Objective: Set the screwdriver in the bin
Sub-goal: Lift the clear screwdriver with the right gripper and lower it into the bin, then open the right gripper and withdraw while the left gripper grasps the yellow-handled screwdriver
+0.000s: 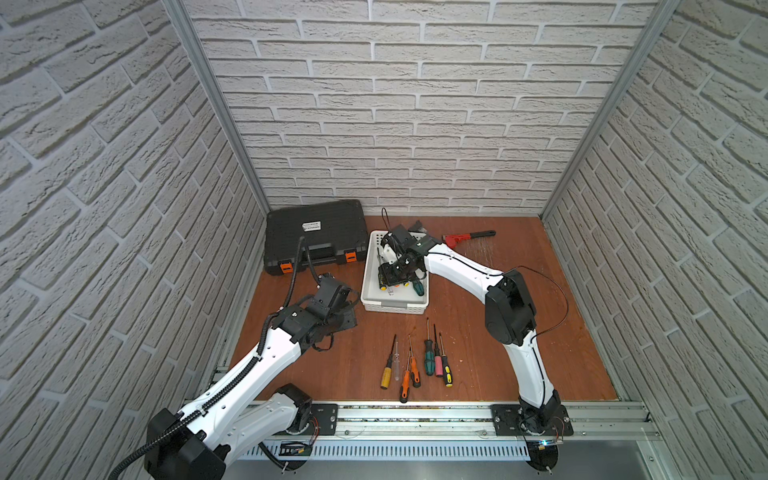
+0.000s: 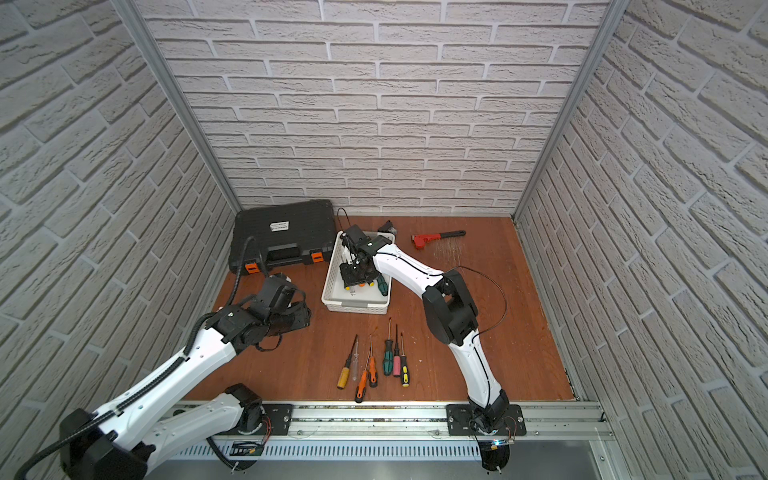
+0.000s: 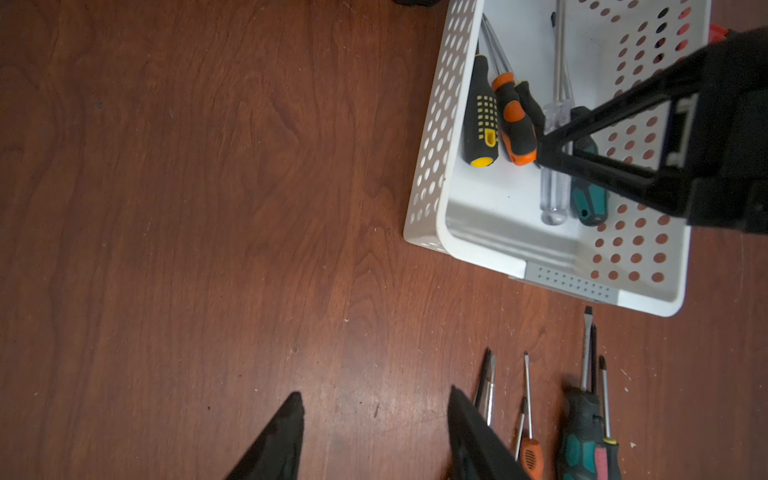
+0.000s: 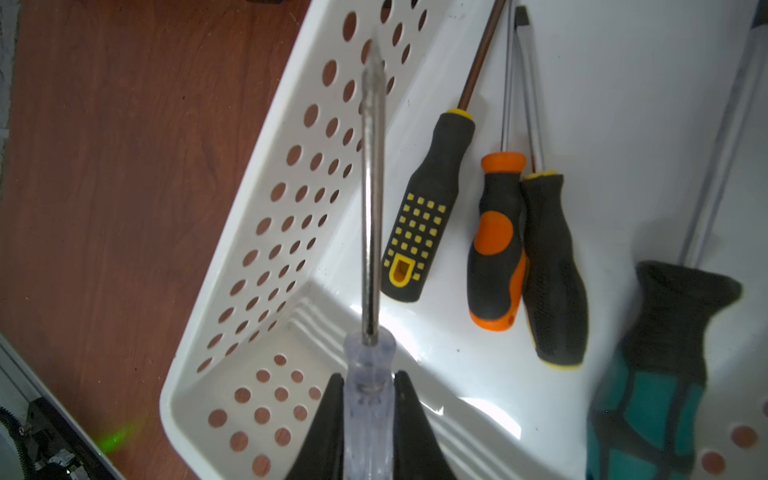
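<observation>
**Both top views.** My right gripper (image 1: 392, 276) hangs over the white perforated plastic bin (image 1: 395, 308), and my arm covers most of what lies inside. My left gripper (image 1: 347, 318) is off to the bin's left, above the brown wooden table (image 1: 540, 332). A black ribbed tool case (image 1: 316, 232) stands just beside the bin. A red pipe wrench (image 1: 457, 240) lies near the back wall. A row of loose screwdrivers (image 1: 415, 361) lies near the bin's front end.

**Left wrist view.** My left fingers (image 3: 286, 436) stand apart with nothing between them. This view shows both the row's tips and my right gripper inside the bin walls.

**Right wrist view.** My right fingers (image 4: 407, 415) are clamped on the clear-handled steel-shafted screwdriver (image 4: 368, 395). Its shaft points toward a perforated wall. I cannot tell whether it touches the floor. Four tools lie on the bin floor:
- a yellow-studded black screwdriver (image 4: 424, 224)
- an orange-and-black screwdriver (image 4: 496, 241)
- a plain black screwdriver (image 4: 552, 270)
- a teal-and-black screwdriver (image 4: 656, 374)
</observation>
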